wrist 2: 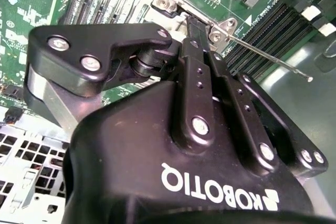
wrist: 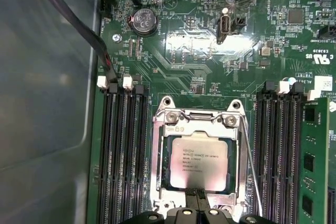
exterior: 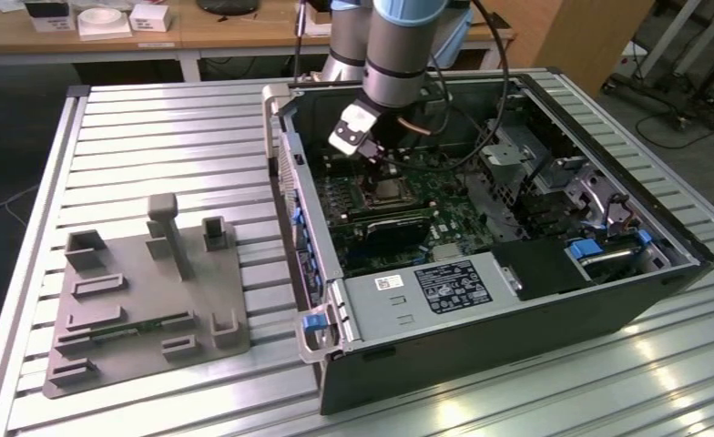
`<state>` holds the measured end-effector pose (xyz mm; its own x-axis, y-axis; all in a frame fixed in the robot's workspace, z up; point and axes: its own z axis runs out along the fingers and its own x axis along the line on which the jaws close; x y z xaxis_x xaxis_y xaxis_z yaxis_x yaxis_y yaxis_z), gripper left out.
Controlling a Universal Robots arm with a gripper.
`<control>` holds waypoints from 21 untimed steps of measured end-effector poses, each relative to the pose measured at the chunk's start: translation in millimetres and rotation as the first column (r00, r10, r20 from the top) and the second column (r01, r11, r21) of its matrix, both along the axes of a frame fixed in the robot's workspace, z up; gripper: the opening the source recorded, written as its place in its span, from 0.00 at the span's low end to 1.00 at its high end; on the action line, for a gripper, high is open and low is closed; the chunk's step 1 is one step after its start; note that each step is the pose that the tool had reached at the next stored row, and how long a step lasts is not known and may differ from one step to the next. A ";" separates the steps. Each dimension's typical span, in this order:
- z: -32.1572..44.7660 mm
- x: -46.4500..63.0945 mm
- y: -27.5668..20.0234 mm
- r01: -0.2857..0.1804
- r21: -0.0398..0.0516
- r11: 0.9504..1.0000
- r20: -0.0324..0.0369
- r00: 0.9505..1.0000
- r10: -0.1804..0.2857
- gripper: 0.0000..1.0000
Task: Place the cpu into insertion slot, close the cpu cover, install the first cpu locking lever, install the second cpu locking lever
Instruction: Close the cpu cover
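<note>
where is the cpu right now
In the first wrist view the small square silvery-topped cpu lies in the silver-rimmed socket on the green board, between two banks of long black memory slots, close to the end effector.

Pale silver is being shown by the cpu (wrist: 198,164) and cover (wrist: 158,166); green is being shown by the board (wrist: 199,51), black by the claw (wrist 2: 190,22), ribbed grey by the table (exterior: 163,118).

Your arm (exterior: 400,55) drops steeply from above the cpu (wrist: 198,163). Your gripper (wrist: 197,198) points downward, fingers pressed together, tips just beside the cpu's edge.
</note>
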<state>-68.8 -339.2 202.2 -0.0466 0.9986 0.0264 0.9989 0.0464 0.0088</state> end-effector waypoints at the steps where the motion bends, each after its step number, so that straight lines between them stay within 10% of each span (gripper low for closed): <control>1: -0.5 -0.1 0.0 -0.001 0.000 1.000 0.000 1.000 0.001 0.11; 21: -0.4 -2.2 0.0 -0.006 0.001 1.000 0.001 1.000 0.006 0.11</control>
